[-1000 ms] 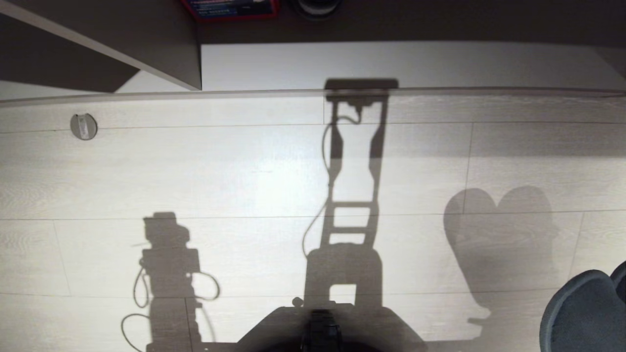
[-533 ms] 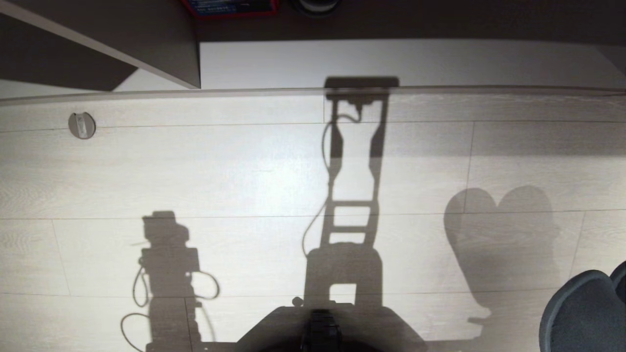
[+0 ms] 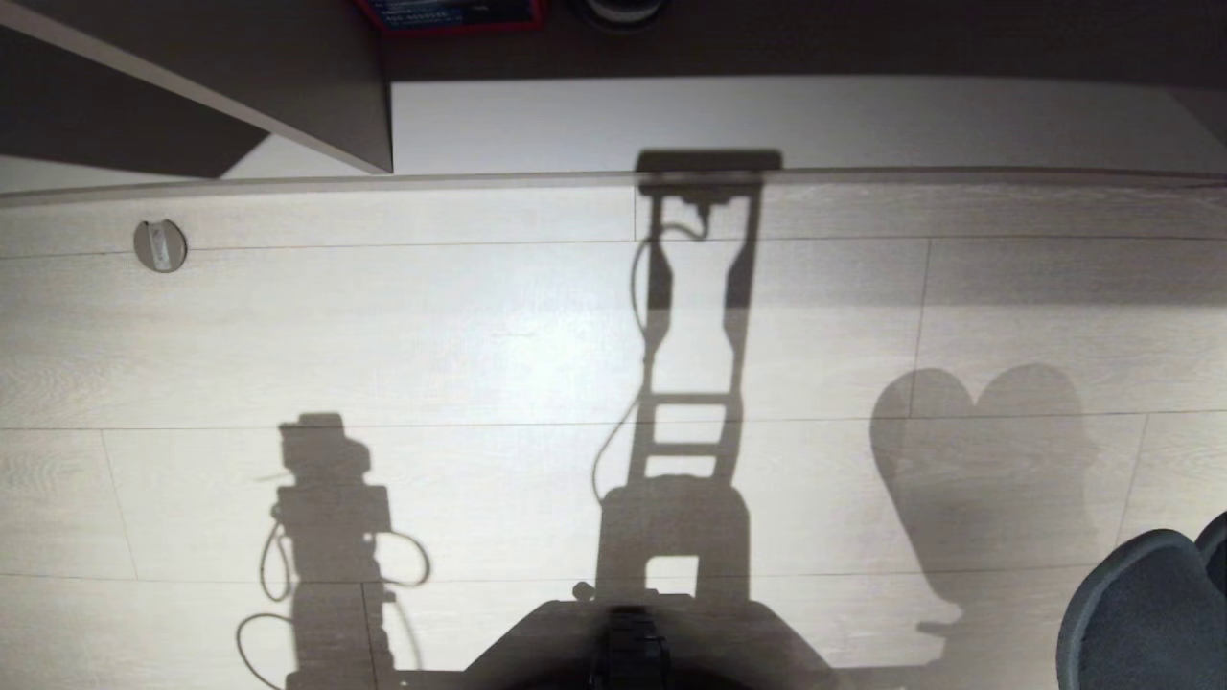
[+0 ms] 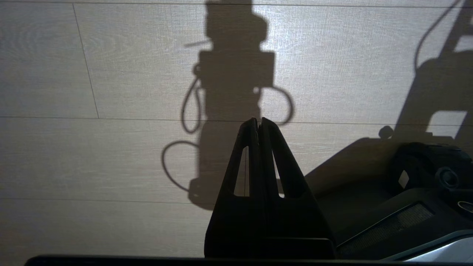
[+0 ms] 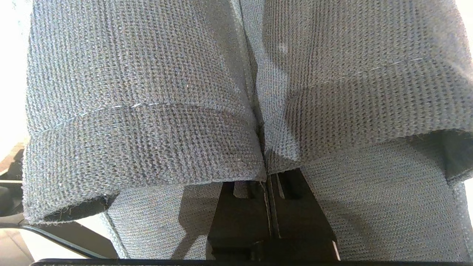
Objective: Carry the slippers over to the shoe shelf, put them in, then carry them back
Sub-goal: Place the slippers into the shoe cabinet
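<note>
Right gripper is clamped on the slippers, pinching their inner edges together; they hang at the near right, off the floor. Left gripper is closed, empty. Keep that pinch firm and drive steadily toward the shoe shelf ahead.

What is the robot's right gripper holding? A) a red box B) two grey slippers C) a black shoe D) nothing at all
B: in the right wrist view the right gripper has its jaws shut on the inner edges of both grey knit slippers, pinched together side by side.
</note>
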Tool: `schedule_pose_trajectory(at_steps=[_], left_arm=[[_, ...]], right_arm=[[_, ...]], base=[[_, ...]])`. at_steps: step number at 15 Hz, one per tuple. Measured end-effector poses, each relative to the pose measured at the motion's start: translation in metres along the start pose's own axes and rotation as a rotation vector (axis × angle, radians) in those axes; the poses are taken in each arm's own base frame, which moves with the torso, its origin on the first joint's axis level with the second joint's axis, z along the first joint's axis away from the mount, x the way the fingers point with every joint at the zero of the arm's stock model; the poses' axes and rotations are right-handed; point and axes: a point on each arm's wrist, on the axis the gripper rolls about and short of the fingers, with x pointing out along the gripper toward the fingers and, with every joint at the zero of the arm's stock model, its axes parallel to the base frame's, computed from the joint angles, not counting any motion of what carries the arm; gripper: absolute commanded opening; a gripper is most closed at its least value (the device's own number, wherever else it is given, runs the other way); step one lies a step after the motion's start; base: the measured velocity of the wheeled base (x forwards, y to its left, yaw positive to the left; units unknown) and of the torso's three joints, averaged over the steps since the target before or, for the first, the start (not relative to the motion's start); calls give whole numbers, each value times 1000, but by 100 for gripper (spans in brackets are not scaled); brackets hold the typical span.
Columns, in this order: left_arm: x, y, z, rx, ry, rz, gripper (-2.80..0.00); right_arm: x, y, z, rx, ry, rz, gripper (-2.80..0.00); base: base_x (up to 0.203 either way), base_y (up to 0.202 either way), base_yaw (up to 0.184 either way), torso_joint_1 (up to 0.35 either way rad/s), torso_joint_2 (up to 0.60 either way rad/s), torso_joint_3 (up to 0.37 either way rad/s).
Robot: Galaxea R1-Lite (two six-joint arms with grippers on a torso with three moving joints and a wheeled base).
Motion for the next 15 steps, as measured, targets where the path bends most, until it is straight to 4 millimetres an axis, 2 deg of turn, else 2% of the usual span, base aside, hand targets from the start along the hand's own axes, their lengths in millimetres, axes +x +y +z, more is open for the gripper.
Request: schedule_pose_trajectory(at_steps=[15], left_arm=[[0,0,0,0,0,0,-280]], right_arm=[[-1,0,4,-9,-14,-6,-280]], base=[[0,0,0,0,0,0]])
